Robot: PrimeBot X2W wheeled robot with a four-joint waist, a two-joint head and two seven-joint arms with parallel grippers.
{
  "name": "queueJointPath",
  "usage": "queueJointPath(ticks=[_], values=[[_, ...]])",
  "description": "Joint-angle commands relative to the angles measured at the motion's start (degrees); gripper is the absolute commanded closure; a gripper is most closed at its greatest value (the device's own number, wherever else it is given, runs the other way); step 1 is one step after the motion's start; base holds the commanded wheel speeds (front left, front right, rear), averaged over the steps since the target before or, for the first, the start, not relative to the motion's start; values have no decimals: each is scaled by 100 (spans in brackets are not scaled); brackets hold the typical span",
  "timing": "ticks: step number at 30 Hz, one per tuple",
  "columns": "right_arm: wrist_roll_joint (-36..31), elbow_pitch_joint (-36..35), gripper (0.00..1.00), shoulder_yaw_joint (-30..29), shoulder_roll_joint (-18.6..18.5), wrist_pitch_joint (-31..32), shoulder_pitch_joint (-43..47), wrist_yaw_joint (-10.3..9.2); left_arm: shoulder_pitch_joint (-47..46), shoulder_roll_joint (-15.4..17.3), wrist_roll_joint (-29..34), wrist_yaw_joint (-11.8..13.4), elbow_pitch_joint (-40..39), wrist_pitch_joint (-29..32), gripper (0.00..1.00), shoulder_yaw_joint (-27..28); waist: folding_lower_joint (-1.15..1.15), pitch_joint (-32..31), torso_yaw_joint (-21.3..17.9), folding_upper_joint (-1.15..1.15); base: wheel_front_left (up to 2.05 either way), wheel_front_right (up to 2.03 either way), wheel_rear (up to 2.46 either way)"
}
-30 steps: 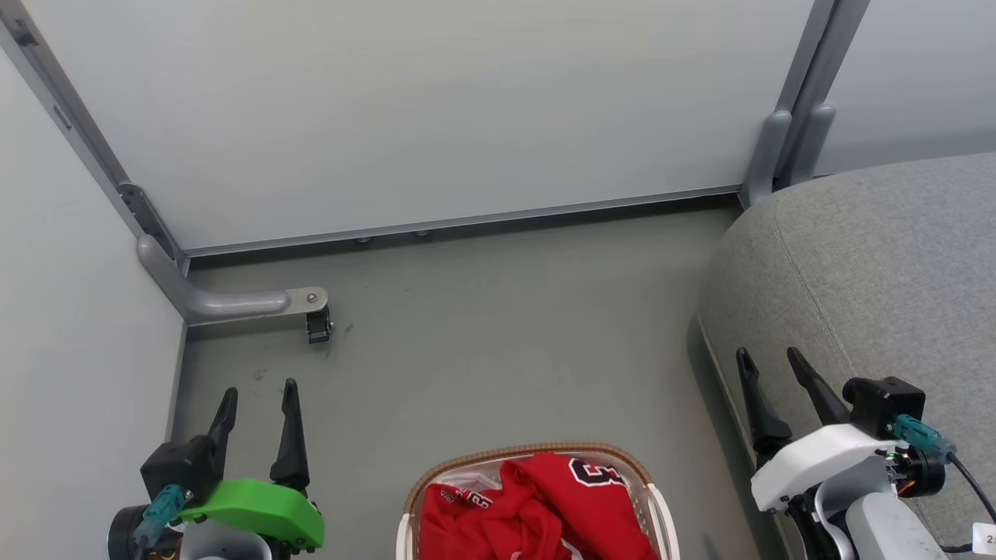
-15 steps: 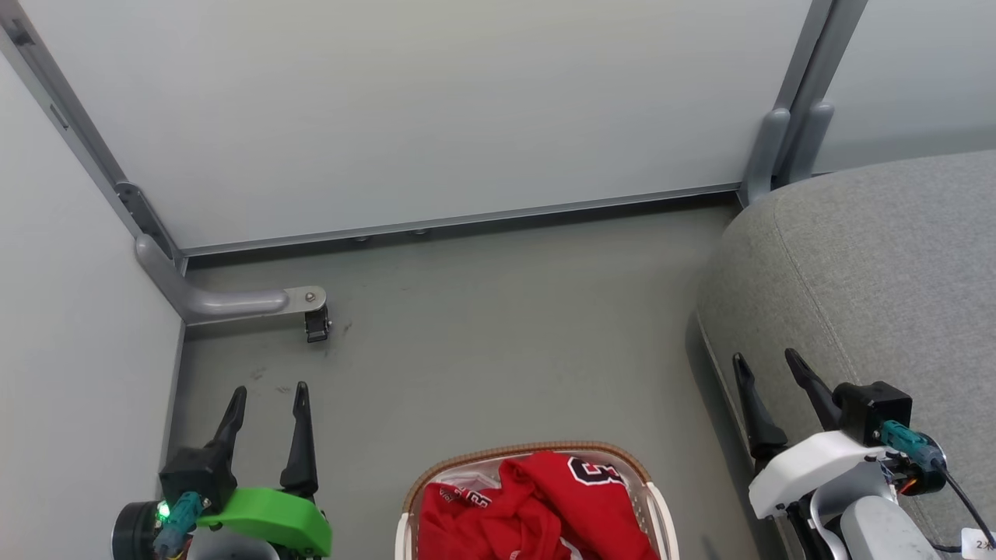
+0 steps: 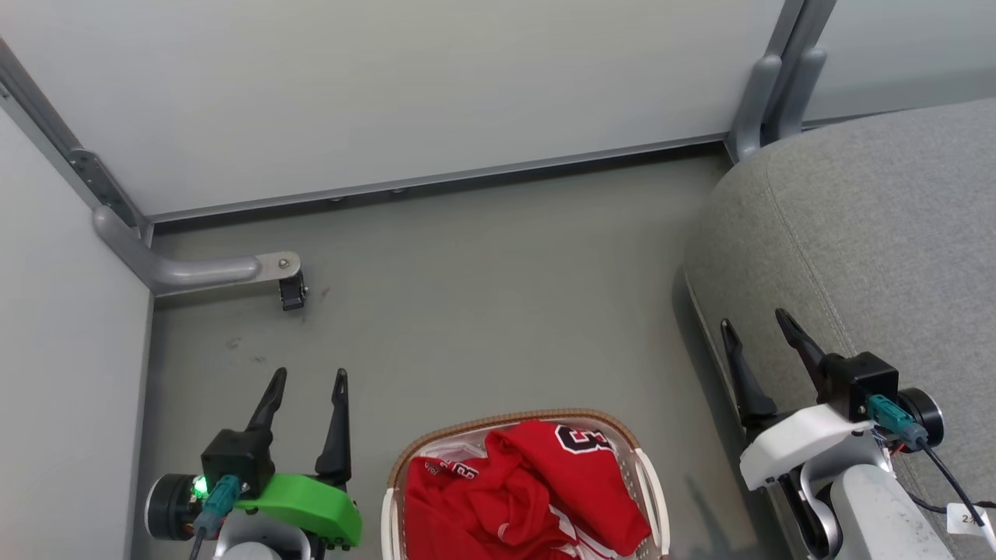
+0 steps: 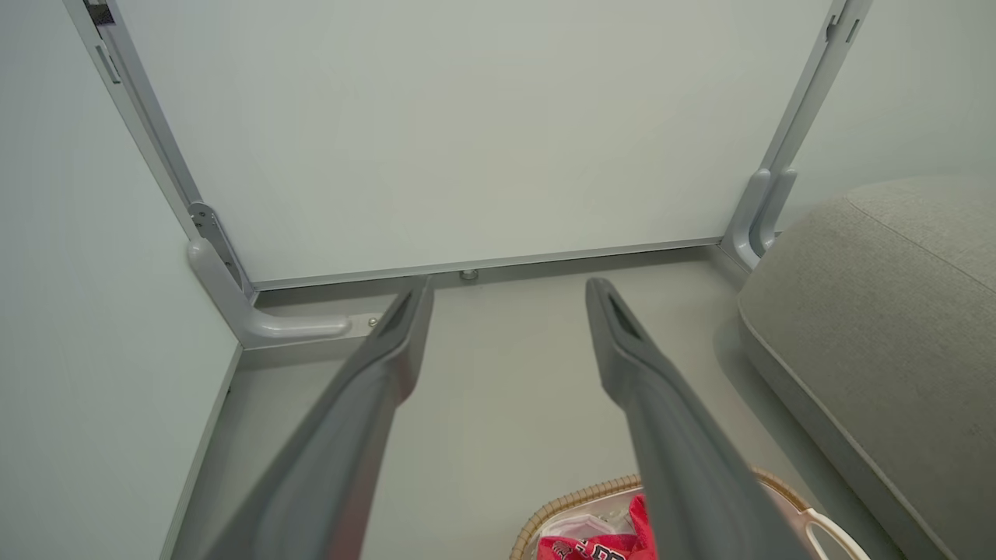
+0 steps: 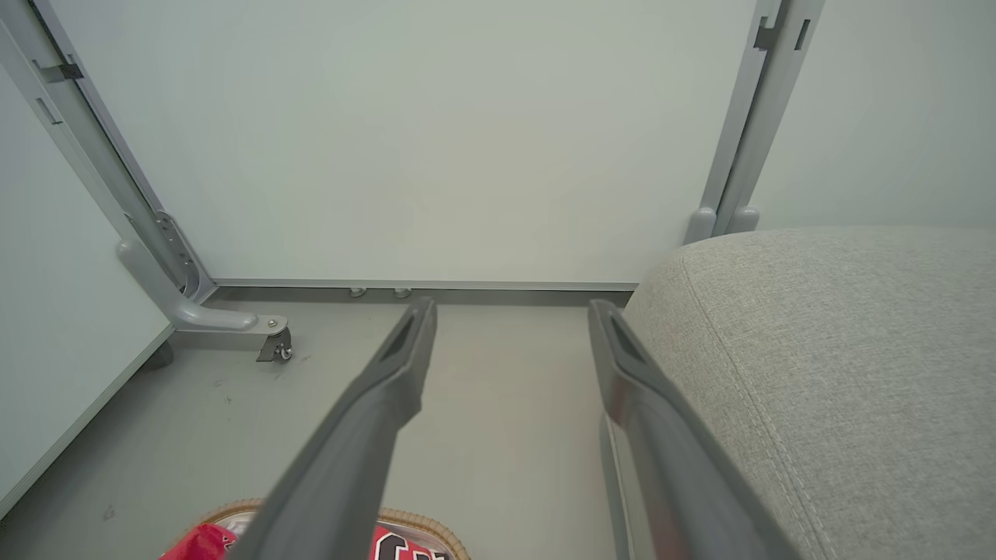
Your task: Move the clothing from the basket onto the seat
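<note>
Red clothing lies heaped in the basket on the floor — the seat stands just right of it. The left claw and right claw gape wide, empty, flanking the basket. Open floor ahead — a caster near its far-left corner.

Grey floor meets pale panels. A curved grey foot with a black caster sits at the left corner; 2 grey posts rise right.
</note>
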Motion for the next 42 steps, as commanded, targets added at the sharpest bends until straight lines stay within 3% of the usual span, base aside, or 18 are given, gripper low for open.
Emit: queueJointPath(ticks=[1, 19, 30, 42], values=[[-111, -52, 0, 13, -20, -41, -95, 0, -144, 6, 17, -36, 33, -34, 0, -88, 0, 313, -189, 0, 0, 0, 0], [-63, -533, 0, 64, 103, -64, -741, -1, -1434, 16, -567, -47, 1023, -49, 0, -1431, 0, 1930, -942, 0, 0, 0, 0], [-14, -812, 0, 178, 191, -64, -1028, -1, -2255, 143, -622, -45, 2343, -46, 0, -1992, 0, 2775, -1277, 0, 0, 0, 0], [32, -922, 0, 216, 213, -64, -1190, -2, -2953, 108, -458, -45, 3780, -46, 0, -2473, 0, 3430, -1341, 0, 0, 0, 0]])
